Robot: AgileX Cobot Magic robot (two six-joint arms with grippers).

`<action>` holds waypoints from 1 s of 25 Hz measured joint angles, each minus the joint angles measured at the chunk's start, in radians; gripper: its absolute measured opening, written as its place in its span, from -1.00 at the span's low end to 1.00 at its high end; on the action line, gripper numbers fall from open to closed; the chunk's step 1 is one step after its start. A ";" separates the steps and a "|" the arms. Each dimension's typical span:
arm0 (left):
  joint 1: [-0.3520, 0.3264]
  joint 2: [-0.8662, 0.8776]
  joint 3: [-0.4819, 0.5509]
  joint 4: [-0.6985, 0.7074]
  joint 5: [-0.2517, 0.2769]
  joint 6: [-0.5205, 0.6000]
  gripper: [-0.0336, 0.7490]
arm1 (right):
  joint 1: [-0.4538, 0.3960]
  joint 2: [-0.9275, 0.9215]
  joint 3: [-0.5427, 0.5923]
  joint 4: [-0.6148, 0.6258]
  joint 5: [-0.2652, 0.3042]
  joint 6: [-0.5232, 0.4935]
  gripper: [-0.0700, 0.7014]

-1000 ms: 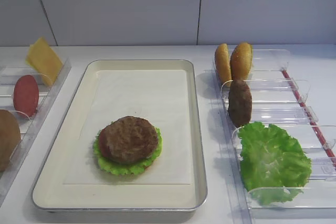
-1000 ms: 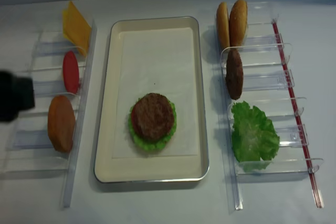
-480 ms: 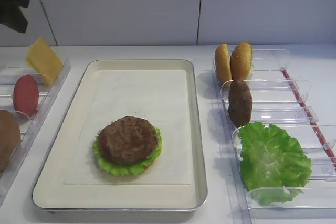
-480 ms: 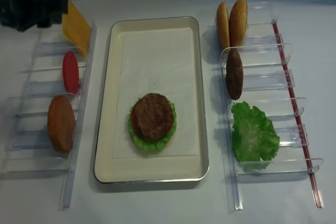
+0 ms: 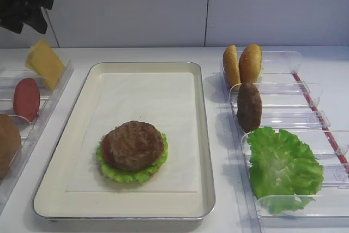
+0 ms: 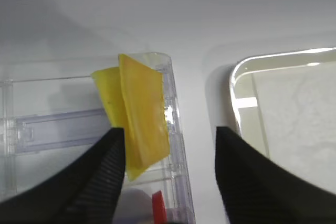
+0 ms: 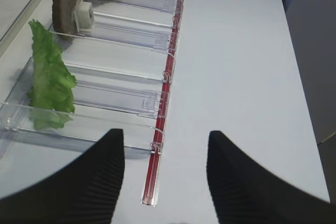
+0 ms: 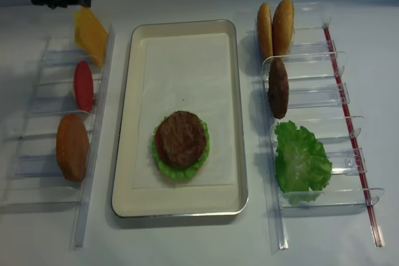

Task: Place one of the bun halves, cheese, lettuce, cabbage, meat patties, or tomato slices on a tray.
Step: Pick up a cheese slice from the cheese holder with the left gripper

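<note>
Exterior high views show the tray (image 8: 181,48), cream with a raised rim and white paper lining, lying in the middle of the white table (image 8: 187,241). On the near part of its paper sits a stack: a meat patty (image 8: 181,138) on top of a frilly green lettuce leaf (image 8: 163,165), with a sliver of something red or brown peeking out at the edge beneath.

On the right stands a clear plastic bin rack (image 8: 324,101) with a red strip along its outer side. It holds the loose lettuce (image 8: 302,163) in the near compartments, a second patty (image 8: 278,88) standing on edge in the middle, and two bun halves (image 8: 275,26) standing on edge at the far end.

On the left is the other clear rack (image 8: 56,123). A bun half (image 8: 72,147) stands on edge at its near end, a red tomato slice (image 8: 83,85) on edge in the middle, and the yellow cheese (image 6: 139,111) leans at a tilt in the far compartment, against the rack's wall closest to the tray.

My left gripper (image 6: 168,166) hangs above that far end, and in the left wrist view its two dark fingers (image 6: 102,177) stand apart with the cheese showing between them; they touch nothing that I can see, and the jaws are parted at a middling width.

My right gripper (image 7: 165,177) hovers over bare table just outside the right rack, beside its red strip, its ribbed fingers spread and holding nothing.
</note>
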 joint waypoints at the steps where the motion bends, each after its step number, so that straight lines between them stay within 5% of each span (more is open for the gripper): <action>1: 0.008 0.019 -0.016 -0.010 -0.003 0.005 0.09 | 0.000 0.000 0.000 0.000 0.000 0.000 0.24; 14: 0.016 0.158 -0.043 -0.041 -0.077 0.051 0.09 | 0.000 0.000 0.000 0.000 0.000 0.000 0.24; 25: 0.016 0.178 -0.046 -0.069 -0.084 0.073 0.04 | 0.000 0.000 0.000 0.000 0.000 0.000 0.24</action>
